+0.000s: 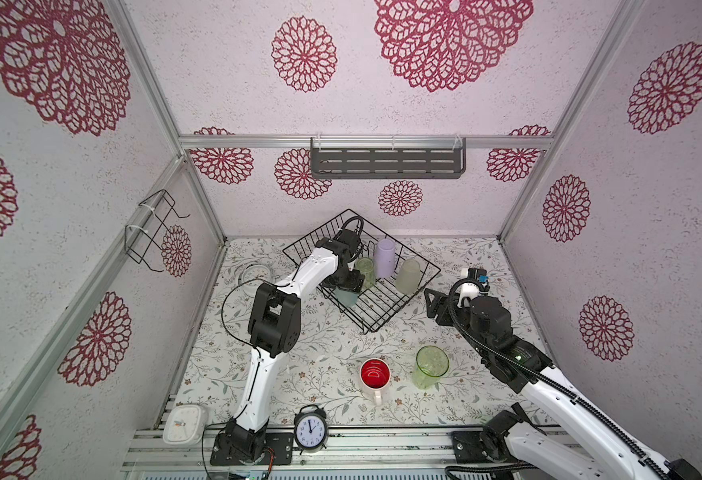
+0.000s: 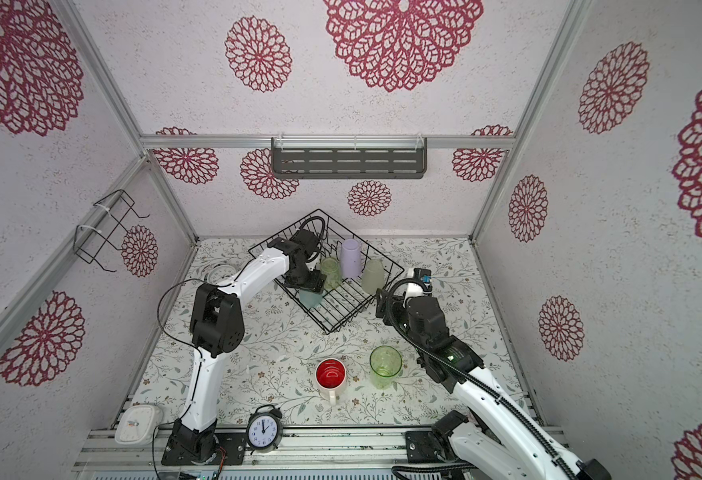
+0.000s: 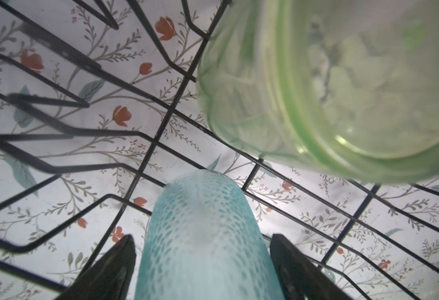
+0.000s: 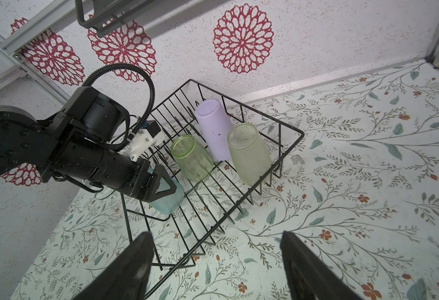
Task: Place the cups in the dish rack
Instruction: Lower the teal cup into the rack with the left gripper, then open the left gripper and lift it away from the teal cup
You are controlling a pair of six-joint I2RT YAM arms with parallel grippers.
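The dish rack (image 1: 386,305) (image 2: 347,307), a black wire basket, stands at the back middle of the table. Inside it, my left gripper (image 1: 347,286) (image 3: 202,235) is open around a light-blue tumbler (image 1: 346,297) (image 3: 202,233) (image 4: 170,200), with a thin gap at each finger. Beside it stand a green tumbler (image 1: 365,272) (image 3: 330,91), a lilac tumbler (image 1: 384,257) (image 4: 214,130) and a pale yellowish tumbler (image 1: 409,276) (image 4: 249,153), bases up. On the table in front stand a white mug with a red inside (image 1: 375,374) and another green tumbler (image 1: 430,368). My right gripper (image 1: 428,303) (image 4: 216,233) hangs open and empty by the rack's right corner.
A black alarm clock (image 1: 310,428) and a white square clock (image 1: 183,424) sit at the front edge. A white round thing (image 1: 253,272) lies left of the rack. A small wire holder (image 1: 154,232) hangs on the left wall and a grey slotted shelf (image 1: 386,162) on the back wall.
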